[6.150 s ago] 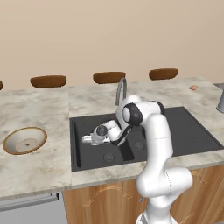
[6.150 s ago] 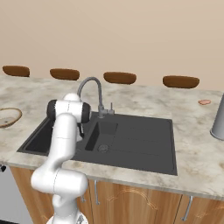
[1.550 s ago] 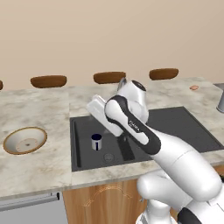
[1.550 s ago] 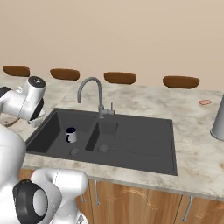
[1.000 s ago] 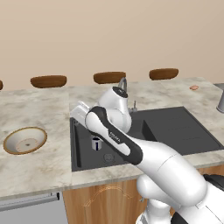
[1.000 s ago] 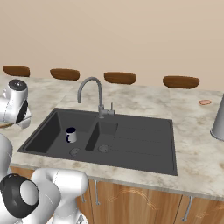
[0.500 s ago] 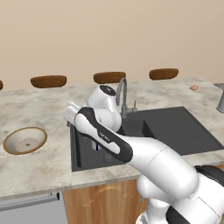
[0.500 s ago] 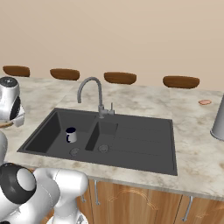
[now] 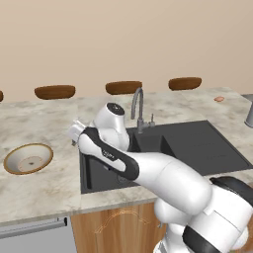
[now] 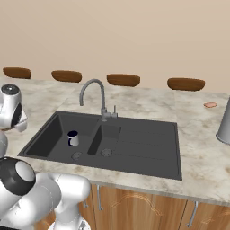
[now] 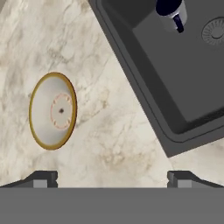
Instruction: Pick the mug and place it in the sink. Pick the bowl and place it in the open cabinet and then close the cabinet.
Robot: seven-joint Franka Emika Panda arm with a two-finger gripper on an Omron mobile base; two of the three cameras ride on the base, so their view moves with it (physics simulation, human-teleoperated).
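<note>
The tan bowl (image 9: 28,159) with its whitish inside lies on the marble counter left of the sink (image 9: 207,148). In the hand view the bowl (image 11: 52,110) is at the left, ahead of my open gripper (image 11: 112,180), whose two fingertips (image 11: 43,178) stand wide apart with nothing between them. The white mug (image 10: 72,138) stands upright in the left basin of the black sink (image 10: 134,155); the mug (image 11: 171,13) is at the hand view's top. My gripper (image 9: 74,133) hangs over the counter by the sink's left rim, right of the bowl. The cabinet is below the counter.
The grey gooseneck tap (image 10: 93,95) rises behind the sink's middle. Brown stool seats (image 9: 55,91) line the counter's far edge. A grey metal vessel (image 10: 224,121) stands at the far right, with a small pink item (image 10: 210,105) near it. My arm arches over the left basin.
The arm has swung left, from above the sink's left basin out over the counter towards the bowl. The mug has stayed in the basin. The jaws remain open.
</note>
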